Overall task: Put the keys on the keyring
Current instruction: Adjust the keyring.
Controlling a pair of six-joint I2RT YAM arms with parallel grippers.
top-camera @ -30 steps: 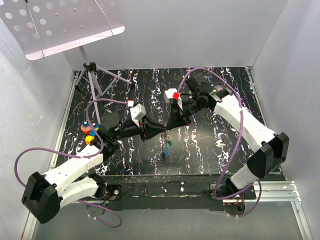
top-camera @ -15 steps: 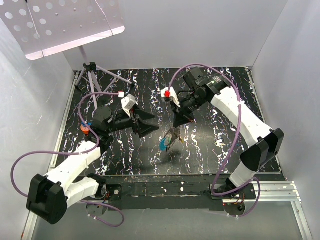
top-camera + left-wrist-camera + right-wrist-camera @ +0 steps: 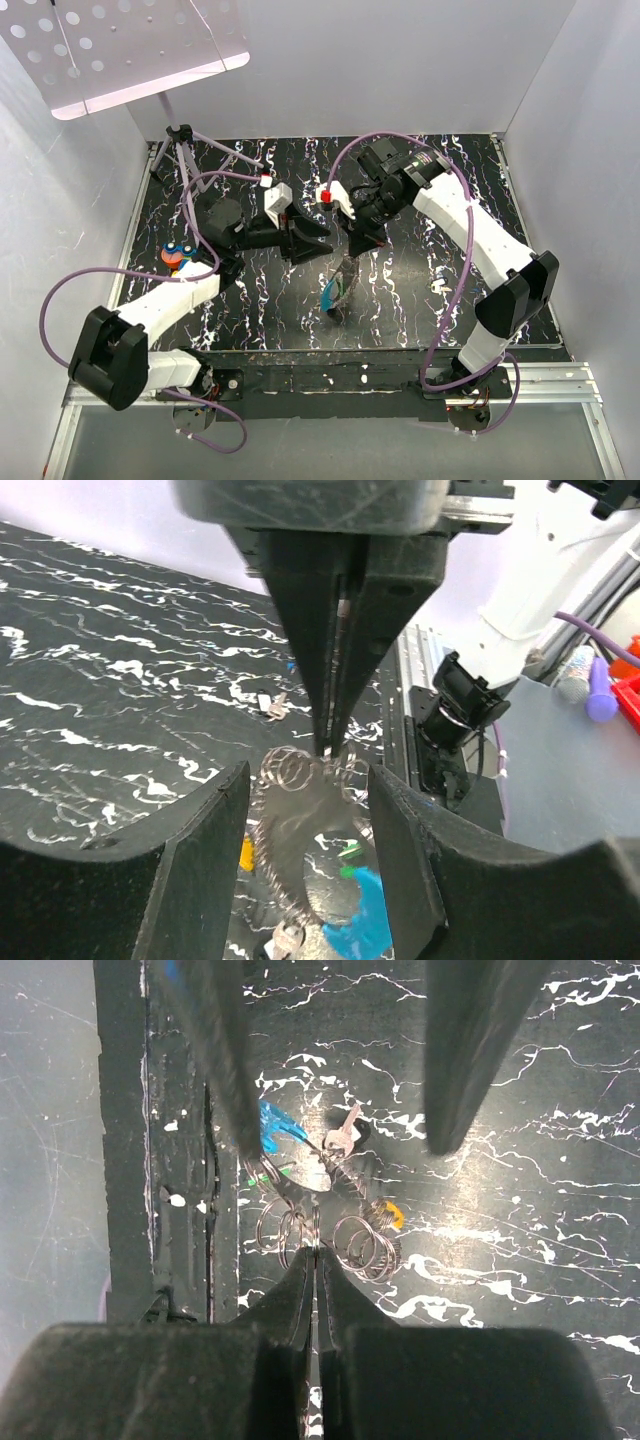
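My right gripper (image 3: 350,252) (image 3: 315,1252) is shut on the keyring (image 3: 300,1225), a bunch of thin silvery wire coils, and holds it above the table. Keys hang below it: a blue-headed one (image 3: 275,1125) (image 3: 365,925), a yellow-orange one (image 3: 395,1215) (image 3: 246,852), a green one (image 3: 350,852) and a bare silver one (image 3: 343,1138). In the top view the bunch (image 3: 336,290) dangles under the right gripper. My left gripper (image 3: 318,243) (image 3: 308,870) is open and empty, with its fingertips just short of the hanging ring, not touching it.
A tripod (image 3: 178,150) with a perforated tilted panel stands at the back left. Small coloured objects (image 3: 177,255) sit at the table's left edge. A small loose metal piece (image 3: 272,705) lies on the black marbled table (image 3: 420,290). White walls enclose the sides.
The left gripper drew back from the right gripper, then came right again, open just short of the ring. The right gripper has kept hold of the keyring, lowered a little with the keys dangling.
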